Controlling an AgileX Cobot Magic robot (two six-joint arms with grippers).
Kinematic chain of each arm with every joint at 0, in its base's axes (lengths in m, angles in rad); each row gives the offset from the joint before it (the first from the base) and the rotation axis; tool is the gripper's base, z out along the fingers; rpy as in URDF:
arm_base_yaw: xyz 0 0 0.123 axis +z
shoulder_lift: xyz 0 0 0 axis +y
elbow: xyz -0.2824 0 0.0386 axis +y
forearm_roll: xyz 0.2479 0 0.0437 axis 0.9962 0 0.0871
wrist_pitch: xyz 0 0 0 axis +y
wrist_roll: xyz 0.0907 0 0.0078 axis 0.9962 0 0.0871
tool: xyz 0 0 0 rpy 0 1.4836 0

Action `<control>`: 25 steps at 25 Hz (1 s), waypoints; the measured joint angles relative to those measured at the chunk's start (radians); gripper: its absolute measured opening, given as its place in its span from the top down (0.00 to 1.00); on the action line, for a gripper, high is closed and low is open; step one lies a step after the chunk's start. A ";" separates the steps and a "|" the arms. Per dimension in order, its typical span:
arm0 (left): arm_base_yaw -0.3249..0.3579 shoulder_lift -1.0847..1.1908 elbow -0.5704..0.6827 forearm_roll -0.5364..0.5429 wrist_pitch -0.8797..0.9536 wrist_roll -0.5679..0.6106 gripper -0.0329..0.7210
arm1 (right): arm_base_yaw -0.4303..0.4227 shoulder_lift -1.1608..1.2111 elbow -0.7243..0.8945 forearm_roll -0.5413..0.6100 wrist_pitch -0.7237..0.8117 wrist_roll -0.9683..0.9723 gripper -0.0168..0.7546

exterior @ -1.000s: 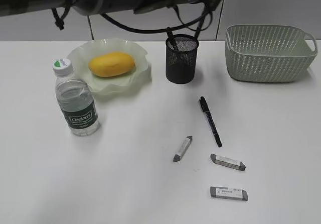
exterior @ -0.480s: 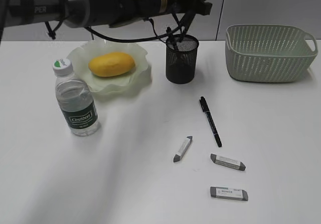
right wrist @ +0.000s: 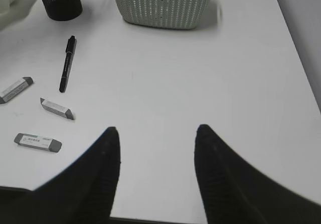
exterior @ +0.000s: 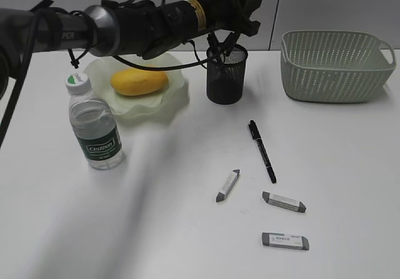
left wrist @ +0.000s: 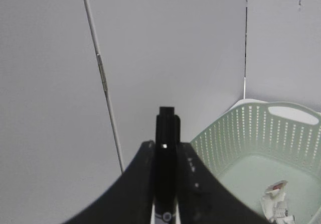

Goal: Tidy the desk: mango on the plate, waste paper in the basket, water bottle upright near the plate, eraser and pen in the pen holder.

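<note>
Left gripper (exterior: 220, 41) clenching a pen (left wrist: 166, 148) over holder (exterior: 225, 76), right gripper (right wrist: 156, 148) hanging released, mango (exterior: 139, 81) sitting on plate (exterior: 176, 91).

Smooth matt white table (exterior: 156, 229). Clear, faintly glossy plastic bottle (exterior: 94, 132), white plastic cap, dark printed label. Translucent pale green glassy plate (exterior: 178, 94), shiny along the ruffled rim. Smooth, satiny yellow-orange mango (exterior: 139, 80). Black wire-mesh pen holder (exterior: 225, 79), matt. Pale sage plastic basket (exterior: 334, 66), perforated woven-pattern walls, dull sheen. Crumpled whitish paper (left wrist: 276, 204) inside. Black plastic pen (exterior: 261, 151), slightly glossy. Grey-and-white erasers (exterior: 284, 241), matt. Black matt jaws.
</note>
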 joint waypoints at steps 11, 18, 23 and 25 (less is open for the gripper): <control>0.002 0.031 0.000 -0.019 -0.012 0.026 0.75 | 0.000 0.000 0.000 0.000 0.000 0.000 0.47; 0.002 0.031 0.000 -0.019 -0.011 0.027 0.57 | 0.000 0.000 0.000 0.000 0.000 0.000 0.48; -0.009 -0.043 0.001 -0.019 0.212 -0.015 0.56 | 0.000 0.000 0.000 -0.001 0.000 0.000 0.48; -0.032 -0.115 0.001 -0.027 0.415 -0.034 0.60 | 0.000 0.000 0.000 -0.001 0.000 0.000 0.48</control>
